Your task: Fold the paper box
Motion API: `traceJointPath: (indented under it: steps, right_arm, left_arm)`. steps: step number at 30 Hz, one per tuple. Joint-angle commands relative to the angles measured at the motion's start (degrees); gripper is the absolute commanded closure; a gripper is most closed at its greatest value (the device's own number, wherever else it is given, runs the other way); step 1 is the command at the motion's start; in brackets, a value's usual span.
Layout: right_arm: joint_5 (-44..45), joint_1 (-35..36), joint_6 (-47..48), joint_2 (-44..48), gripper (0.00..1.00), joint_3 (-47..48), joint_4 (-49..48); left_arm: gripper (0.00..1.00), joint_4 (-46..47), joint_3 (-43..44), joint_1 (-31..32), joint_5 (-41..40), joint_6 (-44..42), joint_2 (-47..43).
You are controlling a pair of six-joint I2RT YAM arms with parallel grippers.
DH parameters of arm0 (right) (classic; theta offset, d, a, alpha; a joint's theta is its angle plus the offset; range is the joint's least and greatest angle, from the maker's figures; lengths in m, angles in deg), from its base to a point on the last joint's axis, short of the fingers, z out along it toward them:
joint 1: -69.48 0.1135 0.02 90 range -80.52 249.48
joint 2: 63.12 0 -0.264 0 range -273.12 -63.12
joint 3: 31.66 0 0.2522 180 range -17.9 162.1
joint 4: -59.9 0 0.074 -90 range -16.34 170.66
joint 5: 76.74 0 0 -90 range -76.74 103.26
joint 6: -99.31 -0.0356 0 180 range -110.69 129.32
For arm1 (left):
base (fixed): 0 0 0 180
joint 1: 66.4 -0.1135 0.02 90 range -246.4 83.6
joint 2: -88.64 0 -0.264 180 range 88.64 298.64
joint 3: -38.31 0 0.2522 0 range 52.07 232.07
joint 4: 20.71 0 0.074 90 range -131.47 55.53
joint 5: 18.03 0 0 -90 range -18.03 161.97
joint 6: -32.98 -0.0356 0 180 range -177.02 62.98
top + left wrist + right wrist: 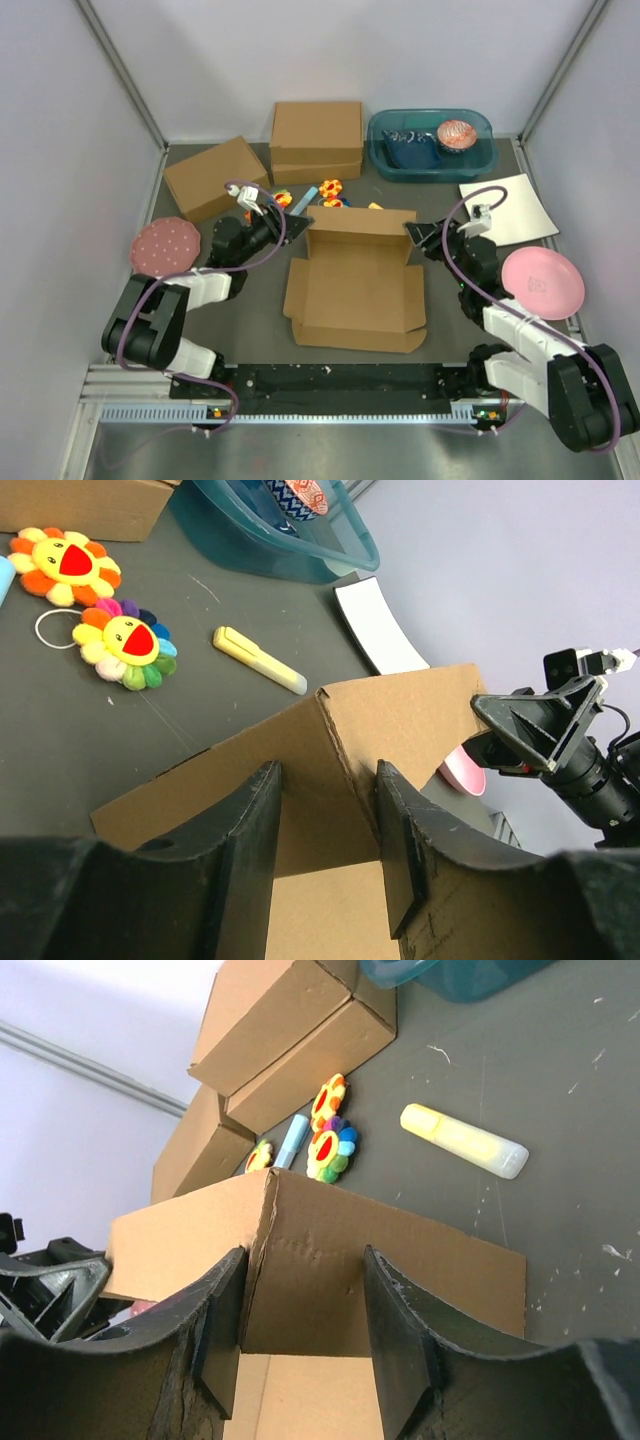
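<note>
Both grippers at the paper box's raised rear corners

Left gripper (pixel 330 850) straddles the left rear corner of the paper box (pixel 358 292) at table centre; right gripper (pixel 300 1335) straddles the right corner; whether either clamps the cardboard cannot be told

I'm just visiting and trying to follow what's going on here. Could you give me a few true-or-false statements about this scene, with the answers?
1. The paper box lies open between the two arms. True.
2. The left gripper straddles a raised back corner of it. True.
3. The yellow highlighter lies inside the teal plastic bin. False: it lies on the dark table, behind the box.
4. The right gripper hangs far from the cardboard. False: its fingers flank the other back corner.
5. Several flower plush toys lie on the table. True.
</note>
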Motion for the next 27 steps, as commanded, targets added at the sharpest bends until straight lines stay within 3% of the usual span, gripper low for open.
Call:
traceJointPath:
  steps: [1, 8, 13, 27]
  right_arm:
    - [2.03, -0.78, 3.39, -0.29, 0.52, -1.52, 24.15]
    - [3.96, -0.78, 6.12, 5.16, 0.34, 5.08, 31.36]
    - [5.98, -0.78, 8.05, 7.54, 0.25, 9.38, 36.00]
    - [8.80, -0.78, 17.01, 12.20, 0.17, 25.28, 45.06]
  left_arm:
    - [0.58, -18.97, -1.79, 0.98, 1.88, -2.71, 0.93]
    - [0.42, -27.14, 3.93, 0.98, 1.18, -3.32, -3.56]
    - [0.36, -33.74, 8.93, 0.89, -0.31, -4.72, -5.41]
    - [0.23, -50.79, 21.42, -0.77, -6.73, -11.49, -12.52]
